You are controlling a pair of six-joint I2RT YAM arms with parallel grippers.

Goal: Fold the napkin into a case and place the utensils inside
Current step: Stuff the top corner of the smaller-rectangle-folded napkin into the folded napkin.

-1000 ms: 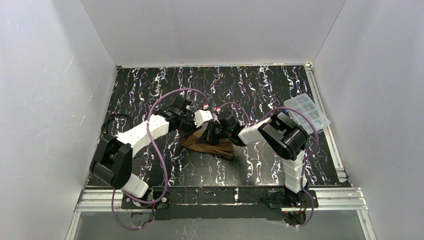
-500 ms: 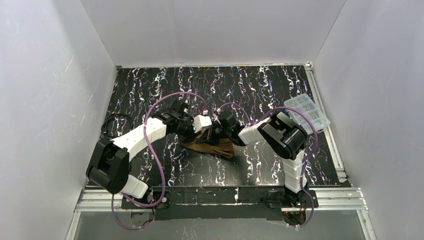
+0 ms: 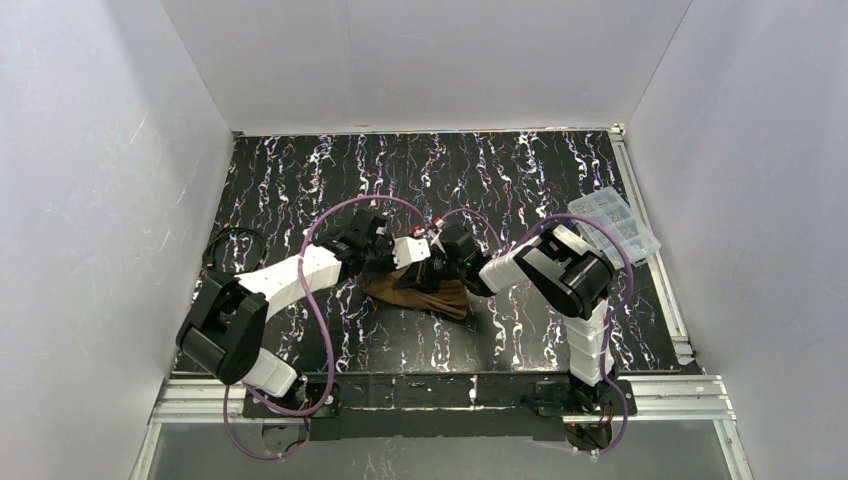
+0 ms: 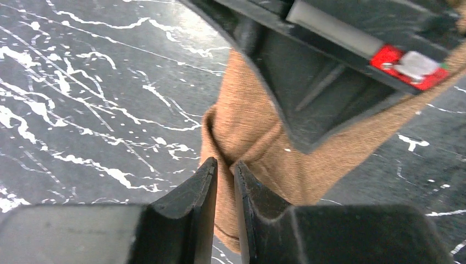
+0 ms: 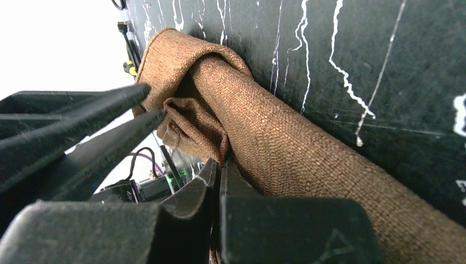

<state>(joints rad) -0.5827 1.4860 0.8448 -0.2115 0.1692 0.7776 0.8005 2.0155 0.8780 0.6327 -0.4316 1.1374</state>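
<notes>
The brown napkin (image 3: pixel 425 298) lies mid-table, folded into a narrow, layered roll that forms the case. In the left wrist view its bunched end (image 4: pixel 250 132) runs beneath my left gripper (image 4: pixel 225 171), whose jaws stand a sliver apart, just above the cloth. My right gripper (image 5: pixel 218 169) is shut on a crumpled napkin edge beside the thick roll (image 5: pixel 286 148). From above, the left gripper (image 3: pixel 418 262) and the right gripper (image 3: pixel 434 270) meet over the napkin's far edge. The left fingers (image 5: pixel 104 124) show in the right wrist view. The utensils are out of view.
A clear plastic compartment box (image 3: pixel 614 226) sits at the right edge by the aluminium rail (image 3: pixel 655 265). A black cable loop (image 3: pixel 228 246) lies at the left. White walls close in three sides.
My left arm has swung right and lower onto the napkin. Its jaws widened briefly, then narrowed to a sliver apart. The right arm has held still.
</notes>
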